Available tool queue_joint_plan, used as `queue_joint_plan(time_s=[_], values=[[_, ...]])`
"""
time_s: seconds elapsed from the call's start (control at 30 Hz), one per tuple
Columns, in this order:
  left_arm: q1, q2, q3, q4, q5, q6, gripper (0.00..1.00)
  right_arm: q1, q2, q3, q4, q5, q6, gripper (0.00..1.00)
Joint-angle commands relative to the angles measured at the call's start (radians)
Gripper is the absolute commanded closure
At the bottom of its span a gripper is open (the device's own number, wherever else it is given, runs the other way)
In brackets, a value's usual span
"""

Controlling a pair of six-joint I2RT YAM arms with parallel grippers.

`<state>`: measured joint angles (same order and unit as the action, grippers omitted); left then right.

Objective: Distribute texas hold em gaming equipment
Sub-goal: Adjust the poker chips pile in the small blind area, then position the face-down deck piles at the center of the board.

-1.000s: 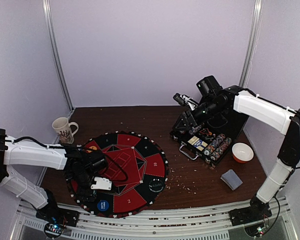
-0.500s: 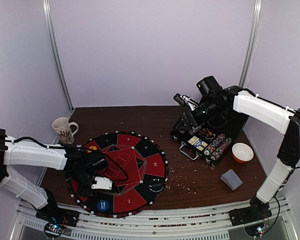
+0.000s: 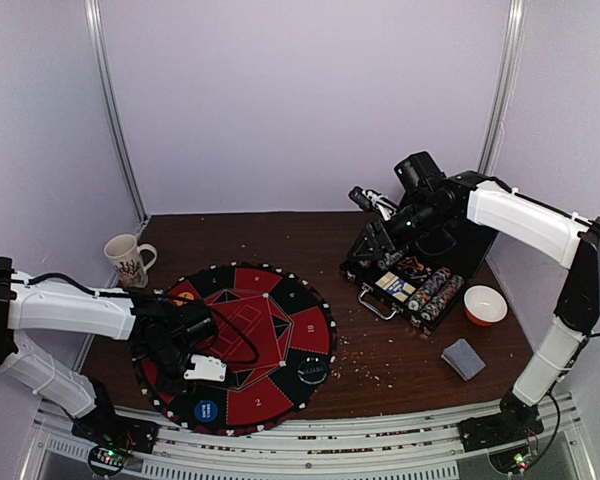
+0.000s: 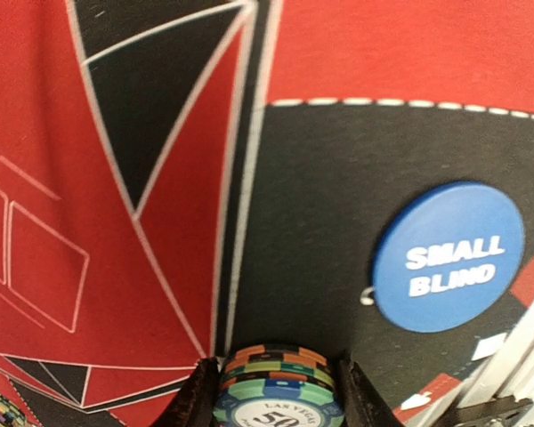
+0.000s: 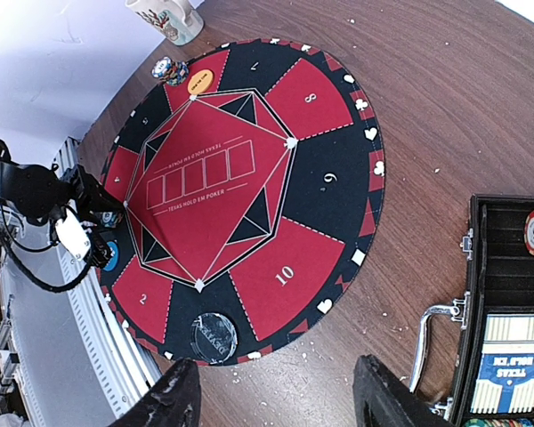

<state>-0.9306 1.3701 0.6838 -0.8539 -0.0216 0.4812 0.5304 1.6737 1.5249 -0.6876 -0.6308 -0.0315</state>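
Observation:
My left gripper (image 4: 279, 398) is shut on a small stack of striped poker chips (image 4: 280, 382), low over a black field of the round mat (image 4: 338, 160). In the top view it (image 3: 185, 352) hangs over the mat's near-left part. A blue SMALL BLIND disc (image 4: 448, 256) lies on the mat just ahead to the right. A yellow disc (image 5: 200, 82) and a chip pile (image 5: 171, 69) sit at the mat's far-left edge. A dark dealer disc (image 5: 214, 336) lies at its near-right edge. My right gripper (image 5: 271, 402) is open and empty, high up beside the case (image 3: 450, 250).
The open black case holds rows of chips (image 3: 435, 292) and a boxed deck (image 5: 514, 356). A grey-blue folded cloth (image 3: 464, 358) lies on the table near right, an orange bowl (image 3: 485, 304) beside the case. A mug (image 3: 128, 259) stands at far left.
My left gripper has closed on the chip stack and shifted very slightly on the mat. The right arm has not moved.

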Motion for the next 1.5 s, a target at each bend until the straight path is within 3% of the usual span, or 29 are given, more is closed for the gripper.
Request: queue_joint_plan(time_s=[0.0, 0.27, 0.7, 1.07, 1.27, 1.37, 1.47], values=[[-0.016, -0.01, 0.024, -0.037, 0.054, -0.004, 1.0, -0.006, 0.01, 0.013, -0.023, 0.018, -0.008, 0.39], [-0.016, -0.008, 0.019, -0.019, -0.04, -0.016, 0.94, -0.007, 0.013, 0.021, -0.026, 0.017, -0.011, 0.39], [-0.016, 0.003, 0.023, -0.024, -0.039, -0.002, 0.48, -0.009, 0.008, 0.022, -0.031, 0.027, -0.012, 0.39], [-0.016, -0.132, 0.062, -0.002, -0.061, -0.045, 0.34, -0.015, 0.004, 0.029, -0.015, 0.051, 0.001, 0.39], [-0.015, -0.195, 0.181, 0.024, -0.102, -0.083, 0.32, -0.053, -0.033, 0.027, 0.037, 0.149, 0.062, 0.37], [-0.016, -0.197, 0.257, 0.122, -0.162, -0.112, 0.22, -0.069, -0.039, 0.039, 0.03, 0.275, 0.079, 0.35], [-0.015, -0.154, 0.342, 0.254, -0.27, -0.137, 0.03, -0.074, -0.026, 0.075, -0.028, 0.488, 0.074, 0.32]])
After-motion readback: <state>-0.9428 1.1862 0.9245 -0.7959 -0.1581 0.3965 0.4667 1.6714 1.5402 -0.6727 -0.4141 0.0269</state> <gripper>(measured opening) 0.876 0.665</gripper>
